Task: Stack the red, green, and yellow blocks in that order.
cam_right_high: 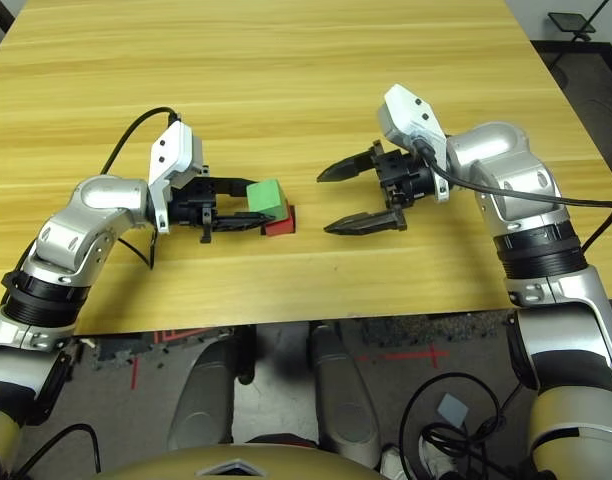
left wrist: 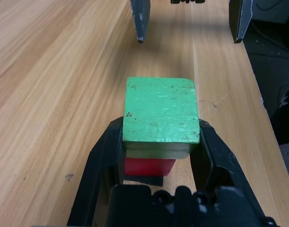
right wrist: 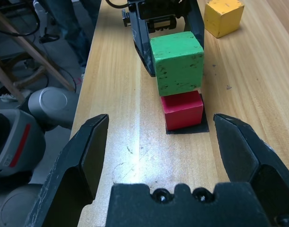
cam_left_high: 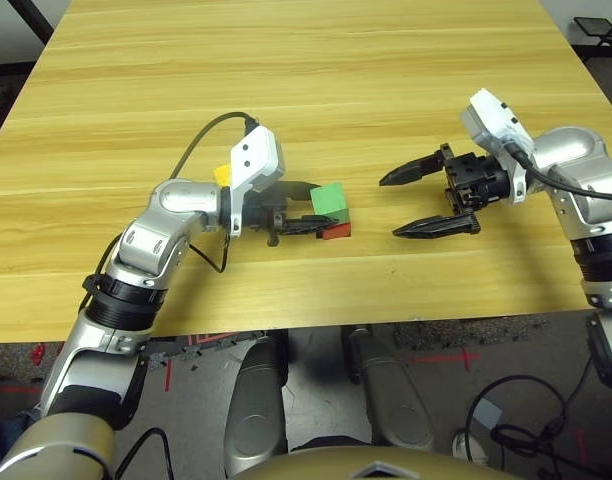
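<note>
The green block (cam_left_high: 329, 198) hangs just above the red block (cam_left_high: 336, 231), shifted a little off its centre. My left gripper (cam_left_high: 321, 215) is shut on the green block, one black finger (left wrist: 104, 156) on each side. The red block (right wrist: 183, 109) stands on a flat black patch (right wrist: 201, 128) on the table. Behind my left wrist sits the yellow block (cam_left_high: 222, 174), apart from the other two. To the right of the red block my right gripper (cam_left_high: 390, 207) hovers open, fingertips pointing at the blocks with nothing between them.
The wooden table (cam_left_high: 316, 80) stretches bare towards the back. Its front edge (cam_left_high: 386, 325) runs close below both grippers. A black cable (cam_left_high: 201, 135) loops off my left wrist over the table.
</note>
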Motion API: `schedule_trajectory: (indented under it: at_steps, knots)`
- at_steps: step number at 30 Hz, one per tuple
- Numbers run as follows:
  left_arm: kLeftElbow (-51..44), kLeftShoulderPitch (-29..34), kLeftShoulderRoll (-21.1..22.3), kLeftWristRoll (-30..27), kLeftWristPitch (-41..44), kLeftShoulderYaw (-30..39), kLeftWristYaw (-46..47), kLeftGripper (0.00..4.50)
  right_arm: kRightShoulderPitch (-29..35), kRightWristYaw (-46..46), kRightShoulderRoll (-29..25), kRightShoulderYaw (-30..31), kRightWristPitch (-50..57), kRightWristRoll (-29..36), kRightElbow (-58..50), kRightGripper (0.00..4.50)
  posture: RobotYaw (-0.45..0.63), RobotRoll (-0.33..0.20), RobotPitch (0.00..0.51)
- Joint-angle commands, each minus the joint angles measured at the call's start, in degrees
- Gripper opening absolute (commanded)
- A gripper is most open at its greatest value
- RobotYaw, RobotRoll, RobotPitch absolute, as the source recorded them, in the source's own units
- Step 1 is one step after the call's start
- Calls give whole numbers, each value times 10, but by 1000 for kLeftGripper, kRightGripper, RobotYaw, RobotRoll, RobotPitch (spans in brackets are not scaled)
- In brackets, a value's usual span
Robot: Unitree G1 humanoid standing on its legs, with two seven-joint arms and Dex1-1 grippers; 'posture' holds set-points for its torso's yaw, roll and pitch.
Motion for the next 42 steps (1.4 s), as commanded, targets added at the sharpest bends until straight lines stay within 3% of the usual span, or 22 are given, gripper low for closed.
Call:
schedule_trajectory:
  at_steps: [1,29,41,42]
  knots:
    - [-15,-3,0,9,6,-15,-2,2049,7,-2,2,-7,6,6,-20,4500,-3,-108,288]
    - [20,-29,-21,31,-5,-29,-11,2049,29,-23,0,-18,26,20,-52,4500,-33,-99,303]
    - [2,-19,-8,34,15,-33,-15,2049,26,-21,5,-21,14,15,-35,4500,-22,-94,305]
    - [0,-19,-8,34,19,-33,-14,2399,25,-21,6,-21,12,15,-33,4500,-22,-94,305]
